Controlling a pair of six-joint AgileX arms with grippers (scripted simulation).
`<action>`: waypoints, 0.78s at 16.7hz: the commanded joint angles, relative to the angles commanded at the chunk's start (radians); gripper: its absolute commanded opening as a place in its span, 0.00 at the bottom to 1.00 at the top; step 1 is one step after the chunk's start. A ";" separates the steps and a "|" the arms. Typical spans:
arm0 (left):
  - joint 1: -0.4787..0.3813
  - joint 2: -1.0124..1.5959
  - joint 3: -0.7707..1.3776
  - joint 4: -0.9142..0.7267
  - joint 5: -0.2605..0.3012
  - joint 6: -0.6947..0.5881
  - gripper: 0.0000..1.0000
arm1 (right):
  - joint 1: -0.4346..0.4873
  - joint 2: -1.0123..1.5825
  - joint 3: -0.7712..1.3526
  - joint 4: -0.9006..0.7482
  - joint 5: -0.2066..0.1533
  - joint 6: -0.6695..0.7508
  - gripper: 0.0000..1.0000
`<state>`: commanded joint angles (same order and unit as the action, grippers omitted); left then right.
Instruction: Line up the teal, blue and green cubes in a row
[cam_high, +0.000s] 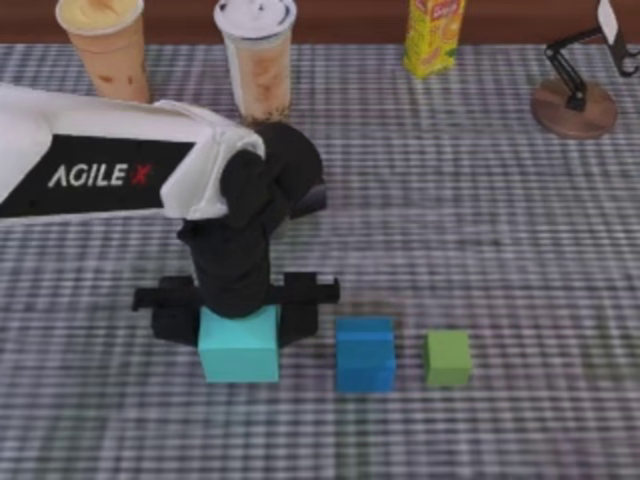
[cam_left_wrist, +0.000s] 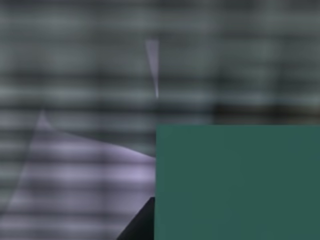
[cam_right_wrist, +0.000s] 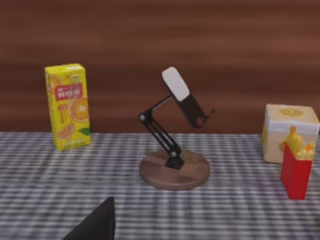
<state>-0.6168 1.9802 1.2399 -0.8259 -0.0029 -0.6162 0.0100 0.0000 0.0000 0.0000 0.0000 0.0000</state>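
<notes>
The large teal cube (cam_high: 240, 350) sits at the left end of a row near the table's front, with the blue cube (cam_high: 365, 353) and the small green cube (cam_high: 448, 358) to its right. My left gripper (cam_high: 238, 322) reaches down over the teal cube, a black finger against each side, shut on it. In the left wrist view the teal cube (cam_left_wrist: 235, 180) fills the lower right of the frame beside one dark fingertip (cam_left_wrist: 142, 225). My right arm is parked outside the top view. One dark fingertip (cam_right_wrist: 102, 222) shows in the right wrist view, with nothing beside it.
Two drink cups (cam_high: 100, 45) (cam_high: 256, 55) and a yellow juice carton (cam_high: 432, 35) stand along the back edge. A phone stand on a wooden base (cam_high: 573, 105) sits at the back right. A fries carton (cam_right_wrist: 296, 170) and a cream box (cam_right_wrist: 287, 130) appear in the right wrist view.
</notes>
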 joint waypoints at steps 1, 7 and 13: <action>0.000 0.000 0.000 0.000 0.000 0.000 0.00 | 0.000 0.000 0.000 0.000 0.000 0.000 1.00; 0.000 0.000 0.000 0.000 0.000 0.000 0.38 | 0.000 0.000 0.000 0.000 0.000 0.000 1.00; 0.000 0.000 0.000 0.000 0.000 0.000 0.83 | 0.000 0.000 0.000 0.000 0.000 0.000 1.00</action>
<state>-0.6168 1.9802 1.2399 -0.8259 -0.0029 -0.6162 0.0100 0.0000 0.0000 0.0000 0.0000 0.0000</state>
